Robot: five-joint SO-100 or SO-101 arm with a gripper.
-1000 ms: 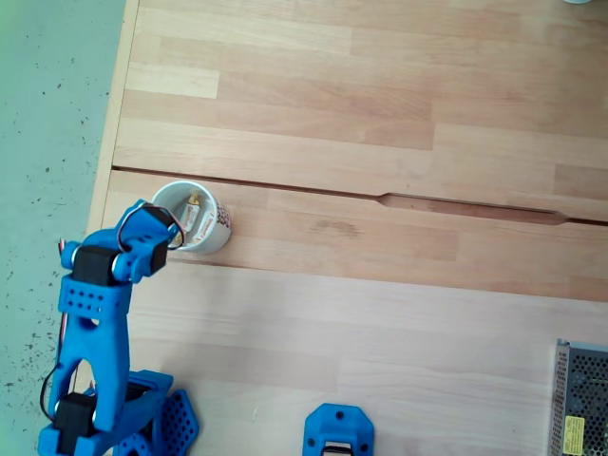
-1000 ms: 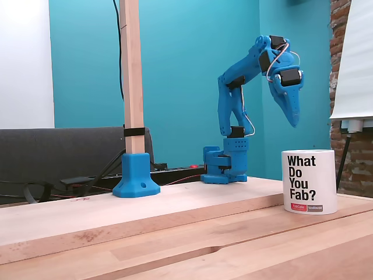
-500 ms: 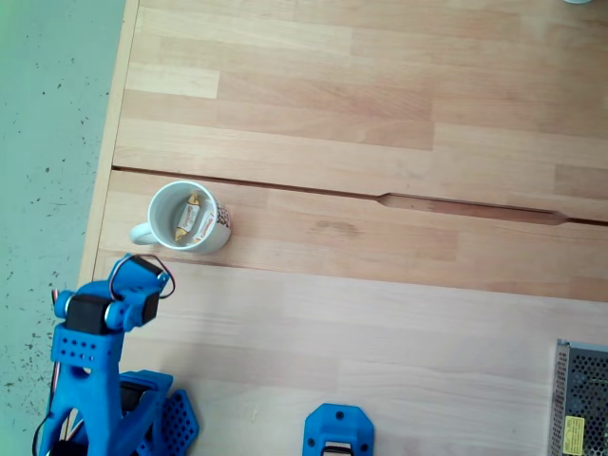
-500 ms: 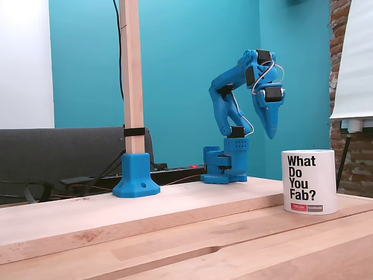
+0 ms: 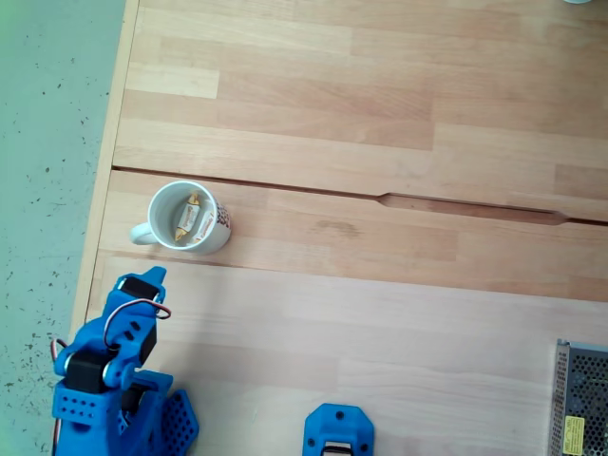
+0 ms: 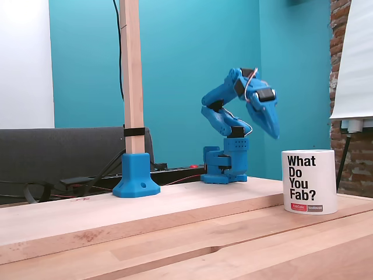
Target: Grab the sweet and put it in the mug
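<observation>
The sweet (image 5: 190, 217) lies inside the mug (image 5: 217, 237). My pincer (image 5: 152, 276), empty, jaws seemingly together, hangs at the mug's seven o'clock. Swinging carelessly, I could knock the mug off the desk (image 5: 380, 285).

The blue arm (image 6: 224, 111) is folded back over its base (image 6: 225, 163), the elbow raised and the forearm angled forward and up. The hand (image 6: 271, 129) hangs in the air, its tip pointing downward, the fingers together as far as the side view shows. From above, the hand (image 5: 152, 278) points up the picture.
</observation>
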